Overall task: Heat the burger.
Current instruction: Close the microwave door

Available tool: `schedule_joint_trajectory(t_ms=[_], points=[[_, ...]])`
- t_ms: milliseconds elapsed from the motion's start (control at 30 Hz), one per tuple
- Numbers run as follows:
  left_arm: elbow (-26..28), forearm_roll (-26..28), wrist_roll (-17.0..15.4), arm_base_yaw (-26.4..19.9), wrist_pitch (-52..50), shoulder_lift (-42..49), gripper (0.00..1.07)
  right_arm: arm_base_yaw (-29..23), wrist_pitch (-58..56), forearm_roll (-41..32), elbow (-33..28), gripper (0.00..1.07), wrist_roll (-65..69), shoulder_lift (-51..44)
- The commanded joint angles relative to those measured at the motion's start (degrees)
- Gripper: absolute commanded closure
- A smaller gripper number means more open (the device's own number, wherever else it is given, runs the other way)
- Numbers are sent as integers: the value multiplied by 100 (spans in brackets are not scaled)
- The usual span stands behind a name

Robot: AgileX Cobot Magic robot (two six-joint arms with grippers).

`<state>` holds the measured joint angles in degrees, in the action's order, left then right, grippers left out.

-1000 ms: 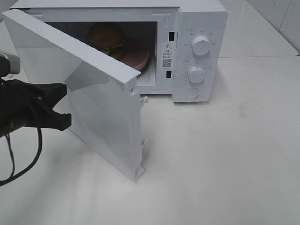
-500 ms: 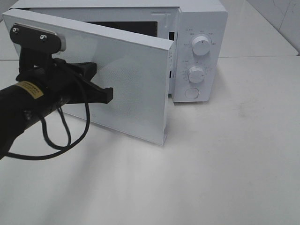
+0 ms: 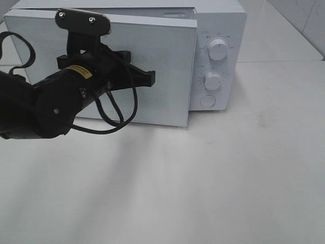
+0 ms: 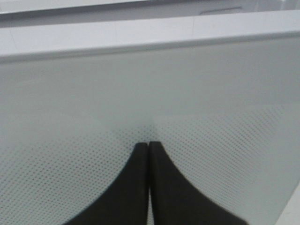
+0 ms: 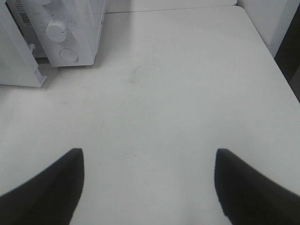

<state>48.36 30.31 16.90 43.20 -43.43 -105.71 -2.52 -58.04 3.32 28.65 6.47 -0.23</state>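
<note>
The burger is hidden behind the white microwave [image 3: 221, 25] door [image 3: 167, 71], which stands almost closed and still a little off the body. My left gripper [image 3: 151, 79] is shut, its tips against the door's outer face near the middle. In the left wrist view the two black fingers [image 4: 136, 187] lie together, and the gripper's tips [image 4: 148, 145] press on the dotted door panel [image 4: 211, 93]. My right gripper [image 5: 149, 152] is open and empty above the bare table, to the right of the microwave [image 5: 75, 28]; it is out of the exterior view.
The microwave's control panel has two knobs [image 3: 218, 50] [image 3: 212, 80] and a round button [image 3: 207, 101]. The door's free edge [image 5: 21, 70] juts out from the microwave's front. White table [image 3: 244, 173] spreads in front and right; its right edge [image 5: 276, 61] shows.
My left arm has swung the door from wide open to almost closed, moving right and back with it. The burger and pink plate inside have become hidden.
</note>
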Motion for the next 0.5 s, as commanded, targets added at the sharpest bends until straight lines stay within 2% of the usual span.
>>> schedule_joint_trajectory(t_ms=[33,267,333,500], points=[[453,109,34,40,52,-269,107,46,86,23,0,33,52,-160],[974,212,86,40,183,-579,107,46,86,23,0,33,52,-160],[1329,441,332,40,201,-779,107,46,86,23,0,33,57,-160],[1633,527,435,6,275,-905,107,46,86,23,0,33,63,-160]])
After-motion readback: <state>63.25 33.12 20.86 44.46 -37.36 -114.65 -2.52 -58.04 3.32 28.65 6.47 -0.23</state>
